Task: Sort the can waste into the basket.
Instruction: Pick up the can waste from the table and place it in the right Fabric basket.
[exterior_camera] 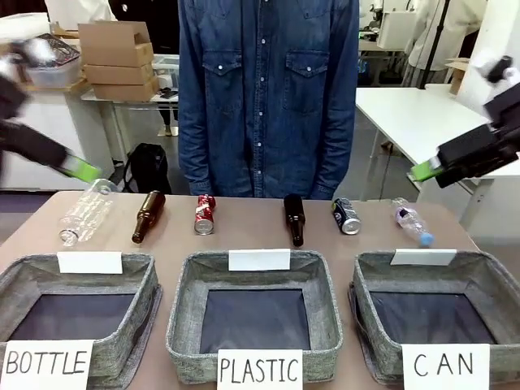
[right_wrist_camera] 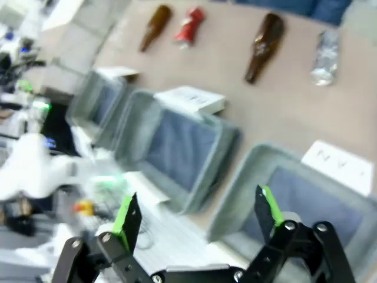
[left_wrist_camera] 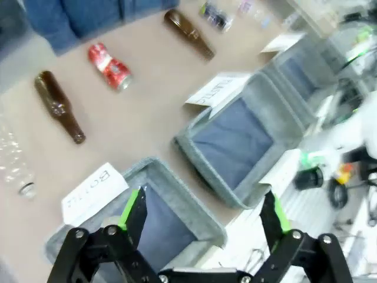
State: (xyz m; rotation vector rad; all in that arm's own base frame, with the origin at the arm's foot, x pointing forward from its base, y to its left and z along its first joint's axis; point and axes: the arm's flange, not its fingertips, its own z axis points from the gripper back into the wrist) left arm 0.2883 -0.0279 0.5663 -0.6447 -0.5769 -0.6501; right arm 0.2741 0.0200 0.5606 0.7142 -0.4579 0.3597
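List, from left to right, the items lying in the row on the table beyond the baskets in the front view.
clear plastic bottle → brown bottle → red crushed can → dark bottle → black can → small clear bottle

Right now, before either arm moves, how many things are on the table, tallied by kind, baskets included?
Small metal drink cans: 2 (one crushed red, one dark)
Brown glass bottles: 2
Clear plastic bottles: 2
Grey woven-fabric baskets: 3
Total: 9
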